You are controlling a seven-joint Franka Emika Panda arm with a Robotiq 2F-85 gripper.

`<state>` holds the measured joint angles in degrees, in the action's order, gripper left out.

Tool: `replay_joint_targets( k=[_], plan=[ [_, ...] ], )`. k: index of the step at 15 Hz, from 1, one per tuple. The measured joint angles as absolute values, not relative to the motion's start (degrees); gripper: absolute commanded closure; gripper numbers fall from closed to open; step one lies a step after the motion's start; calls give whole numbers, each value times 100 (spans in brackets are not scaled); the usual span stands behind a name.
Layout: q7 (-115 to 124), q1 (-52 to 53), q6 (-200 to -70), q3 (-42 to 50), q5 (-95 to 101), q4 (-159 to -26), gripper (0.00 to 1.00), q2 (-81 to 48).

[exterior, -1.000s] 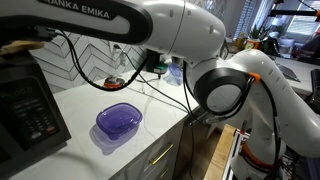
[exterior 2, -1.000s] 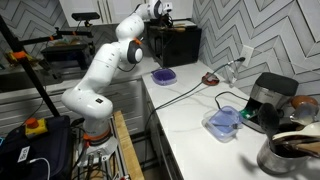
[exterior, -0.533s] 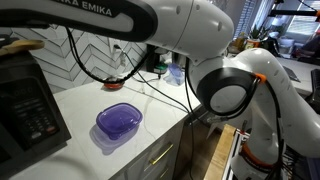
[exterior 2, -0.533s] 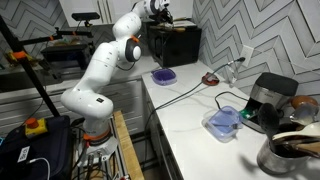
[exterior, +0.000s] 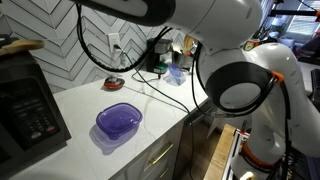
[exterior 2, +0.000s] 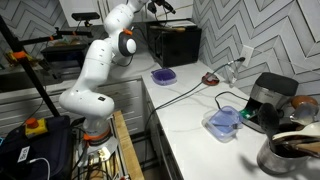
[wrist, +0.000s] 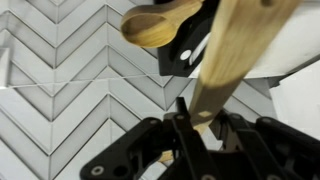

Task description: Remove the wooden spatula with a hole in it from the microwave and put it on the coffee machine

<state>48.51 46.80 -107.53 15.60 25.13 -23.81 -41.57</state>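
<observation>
While it is being held high over the microwave (exterior 2: 176,44), the wooden spatula (wrist: 228,45) is being pinched by its handle between the jaws of the gripper (wrist: 197,122).

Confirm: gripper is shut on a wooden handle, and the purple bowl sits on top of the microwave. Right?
One slip. The purple bowl sits on the white counter, not on top of the microwave; an exterior view shows it. The rest holds: in the wrist view the gripper is shut on a wooden handle.
</observation>
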Motion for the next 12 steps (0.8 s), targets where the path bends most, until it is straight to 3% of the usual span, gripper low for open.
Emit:
replay_joint_targets(
  k=[1, 4, 5, 12],
  plan=[
    [5066, 4744, -10491, 1648, 2646, -2378, 76, -4111],
    [5501, 4899, -9960, 1803, 2875, -2376, 76, -4037],
    [5533, 4913, -9938, 1817, 2889, -2376, 94, -4036],
    [5753, 4904, -9452, 1934, 3226, -2366, 94, -3949]
  ],
)
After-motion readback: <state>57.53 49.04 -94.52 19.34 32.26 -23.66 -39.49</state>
